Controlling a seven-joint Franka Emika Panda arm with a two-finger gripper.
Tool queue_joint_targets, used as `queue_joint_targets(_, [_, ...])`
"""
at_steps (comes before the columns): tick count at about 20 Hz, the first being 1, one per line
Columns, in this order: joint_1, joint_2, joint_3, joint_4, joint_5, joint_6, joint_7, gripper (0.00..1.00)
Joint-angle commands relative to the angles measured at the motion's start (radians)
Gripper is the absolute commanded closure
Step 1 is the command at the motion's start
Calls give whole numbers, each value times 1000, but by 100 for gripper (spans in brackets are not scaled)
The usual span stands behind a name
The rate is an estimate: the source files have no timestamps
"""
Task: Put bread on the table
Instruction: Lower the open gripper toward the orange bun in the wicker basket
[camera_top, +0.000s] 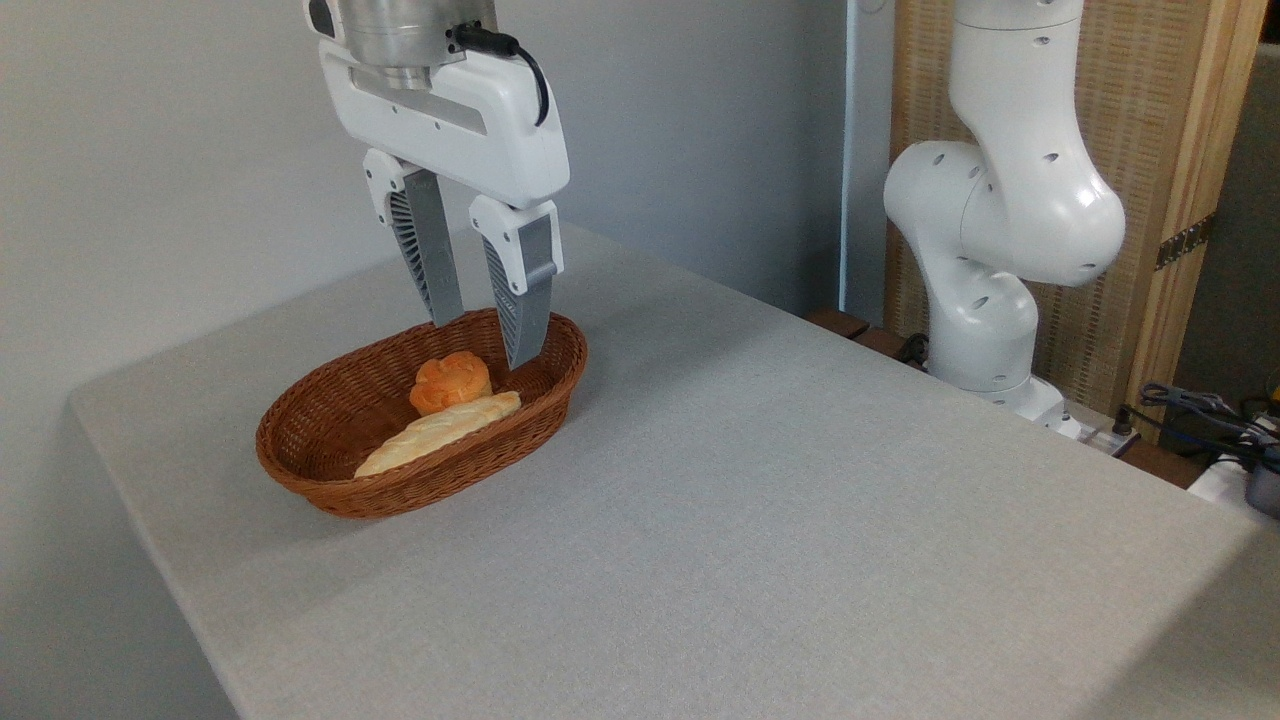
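The bread, a small round orange bun with a knotted top, lies inside the brown wicker basket on the left part of the light grey table. It rests against a long pale-yellow braided loaf. My gripper hangs well above the bun, over the basket's far end. Its two grey fingers are spread apart with nothing between them. The right fingertip is well above the basket's rim.
The arm's white base and lower links stand behind the table's far right edge. Cables and small gear lie at the right. A grey wall backs the table, and a wooden panel stands behind the arm.
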Motion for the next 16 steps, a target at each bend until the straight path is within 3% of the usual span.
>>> queue_joint_targets(1, [-9,-35,14,-45,9,0,-6,0])
queue_joint_targets(9, [-10,-36,13,-61,8,9,-6,0])
queue_joint_targets(11, [-18,-44,10,-90,-4,58,-7,0])
queue_joint_targets(13, [-57,-76,5,-168,-23,150,-9,0])
queue_joint_targets(16, [-174,-111,6,-304,-49,334,-10,0])
